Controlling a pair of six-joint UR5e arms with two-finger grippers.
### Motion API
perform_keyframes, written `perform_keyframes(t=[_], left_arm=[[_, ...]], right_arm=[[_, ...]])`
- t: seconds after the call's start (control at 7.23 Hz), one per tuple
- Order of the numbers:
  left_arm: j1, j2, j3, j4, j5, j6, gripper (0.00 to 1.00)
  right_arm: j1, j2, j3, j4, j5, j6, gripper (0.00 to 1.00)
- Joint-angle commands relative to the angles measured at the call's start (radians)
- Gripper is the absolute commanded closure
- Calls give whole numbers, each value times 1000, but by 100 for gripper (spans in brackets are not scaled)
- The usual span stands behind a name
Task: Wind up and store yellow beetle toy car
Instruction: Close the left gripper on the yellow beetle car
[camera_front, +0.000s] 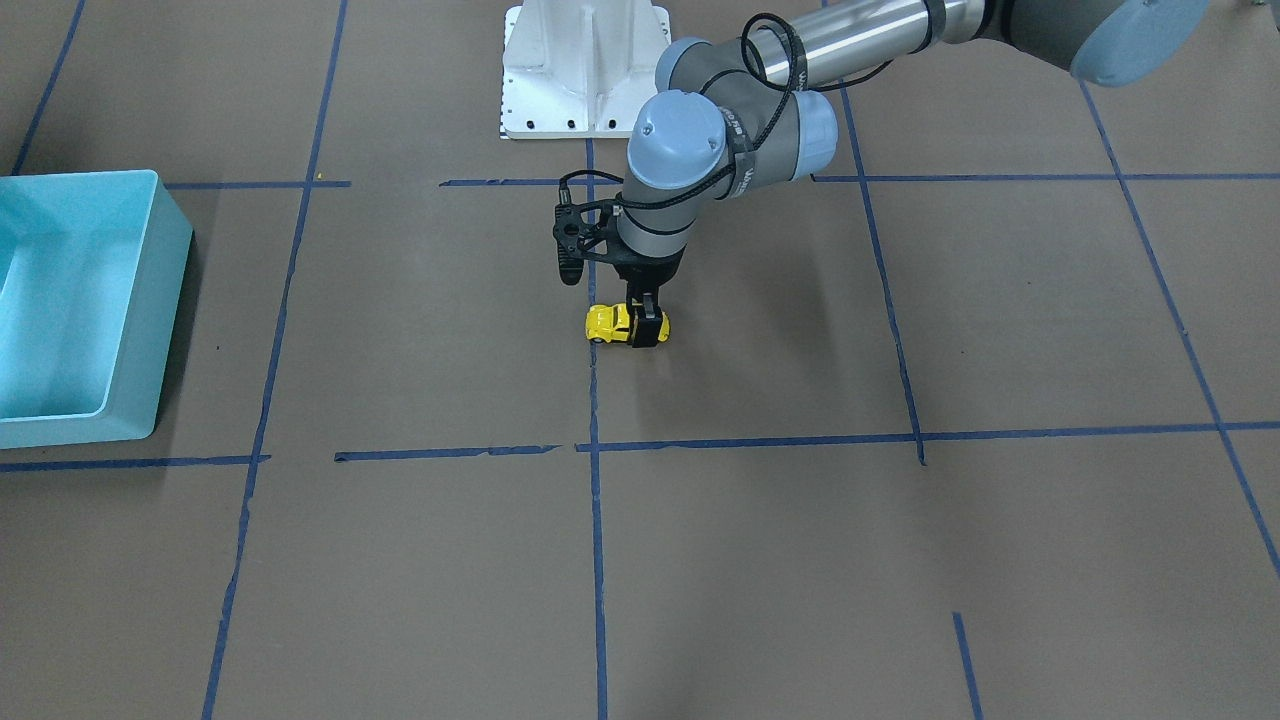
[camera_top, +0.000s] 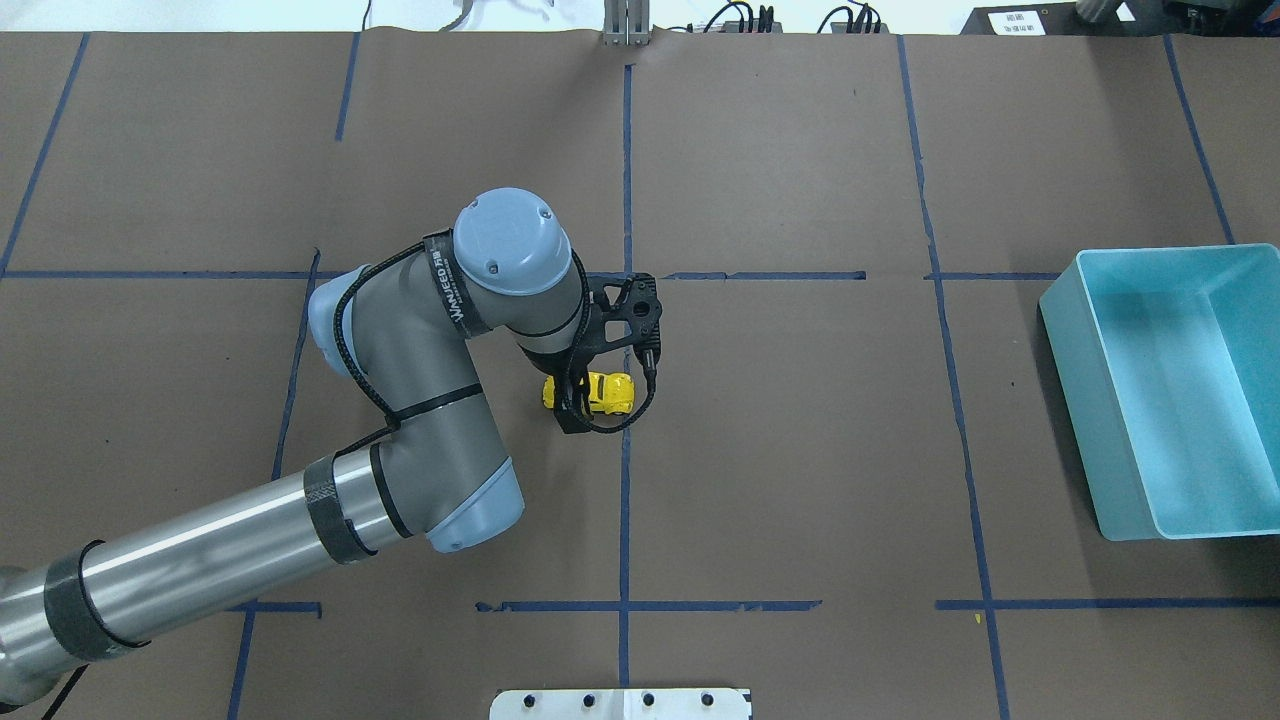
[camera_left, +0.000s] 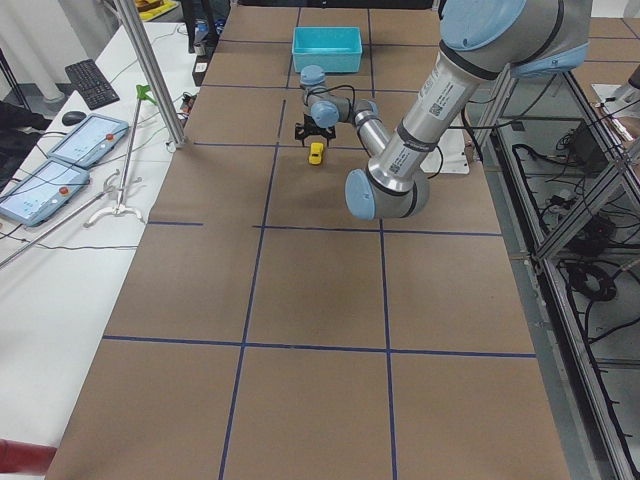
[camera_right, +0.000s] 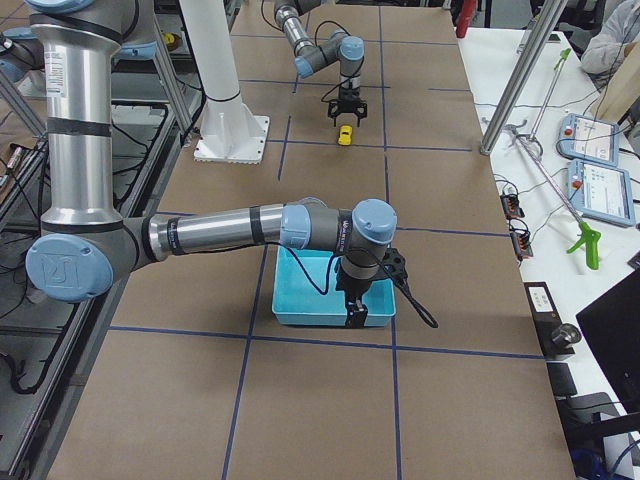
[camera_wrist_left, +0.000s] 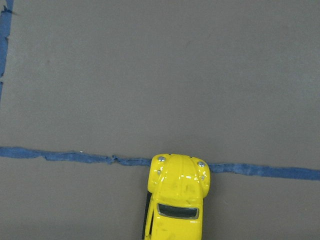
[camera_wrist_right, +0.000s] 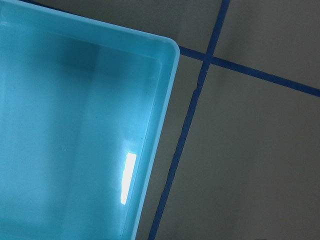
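The yellow beetle toy car (camera_front: 610, 322) stands on its wheels on the brown table, across a blue tape line near the middle. It also shows in the overhead view (camera_top: 608, 392) and small in the side views (camera_left: 316, 152) (camera_right: 345, 135). My left gripper (camera_front: 648, 324) points straight down over the car's rear end, with its black fingers open. In the left wrist view only the car's front and windscreen (camera_wrist_left: 177, 200) show at the bottom edge. My right gripper (camera_right: 358, 314) hangs over the teal bin; I cannot tell whether it is open or shut.
A teal plastic bin (camera_top: 1080, 420) stands at the table's right end, its inside bare (camera_wrist_right: 75, 125); it also shows in the front-facing view (camera_front: 165, 320). The white robot base (camera_front: 585, 70) stands at the table's edge. Blue tape lines grid the brown surface.
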Motion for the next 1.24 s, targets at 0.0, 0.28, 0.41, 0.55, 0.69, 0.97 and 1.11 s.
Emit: perform_keyframes(t=[0.0, 0.28, 0.41, 0.55, 0.69, 0.97, 1.11], left_arm=[[1, -1, 16, -13, 3, -1, 1], [7, -2, 42, -48, 3, -4, 1], [10, -2, 50, -50, 3, -4, 2], [13, -4, 50, -50, 3, -4, 4], [19, -2, 50, -50, 3, -2, 10], [18, 5, 51, -75, 3, 1, 40], [15, 7, 53, -97, 3, 2, 62]], right_arm=[[0, -1, 0, 0, 0, 0, 0], [0, -1, 1, 0, 0, 0, 0], [0, -1, 0, 0, 0, 2, 0], [0, -1, 0, 0, 0, 2, 0], [0, 1, 0, 0, 0, 2, 0], [0, 1, 0, 0, 0, 2, 0], [0, 1, 1, 0, 1, 2, 0]])
